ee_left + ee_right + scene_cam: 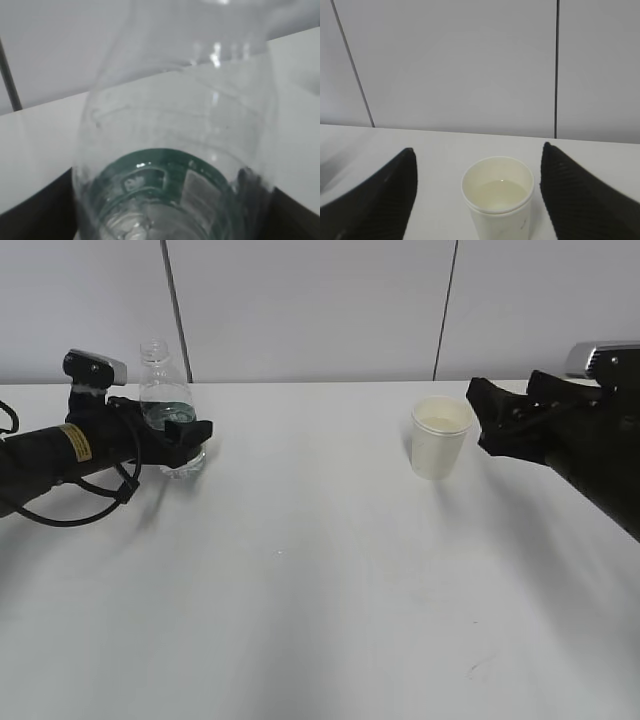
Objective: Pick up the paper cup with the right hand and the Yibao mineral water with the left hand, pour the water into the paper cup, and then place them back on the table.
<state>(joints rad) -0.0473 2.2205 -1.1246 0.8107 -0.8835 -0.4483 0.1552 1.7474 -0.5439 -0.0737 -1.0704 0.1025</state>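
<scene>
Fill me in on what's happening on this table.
A two-armed robot is working with a water bottle and a paper cup, both standing on the white table. The left gripper is around the bottle's lower body. The right gripper is open beside the cup, not touching it. The cup already holds some liquid.

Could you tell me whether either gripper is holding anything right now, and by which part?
The left gripper is around the bottle at its labelled middle, though a firm grip cannot be told. The right gripper is open, short of the cup.
</scene>
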